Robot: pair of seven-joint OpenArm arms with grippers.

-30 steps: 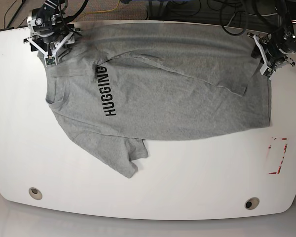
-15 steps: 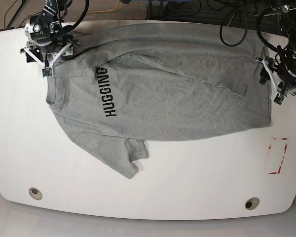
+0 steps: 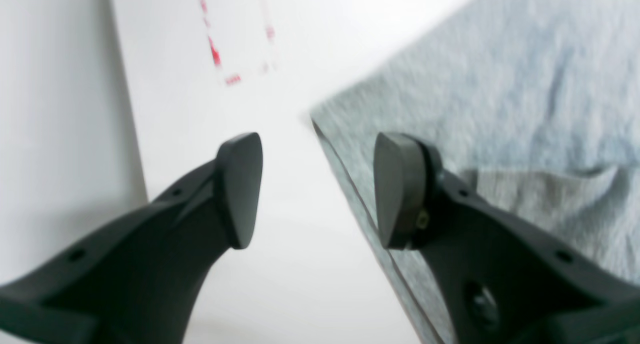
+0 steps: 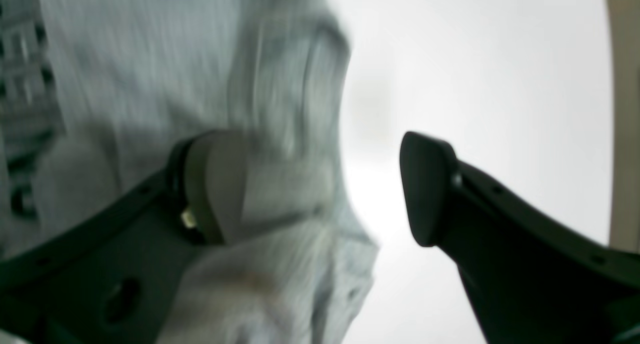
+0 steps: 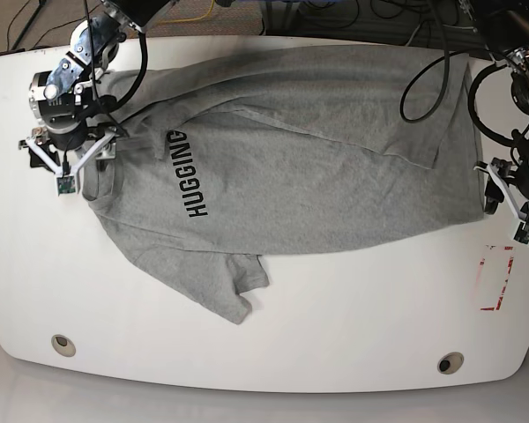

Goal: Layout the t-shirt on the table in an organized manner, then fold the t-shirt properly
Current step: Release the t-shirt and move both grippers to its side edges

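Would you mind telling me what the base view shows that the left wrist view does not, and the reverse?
Only the base view shows the whole t-shirt with its lettering, the right gripper at the collar end, and the grommet holes. Only the left wrist view shows the left gripper close up, jaws open, empty, astride the shirt's hem edge. Both share the grey shirt, the white table and the red-lined mark.
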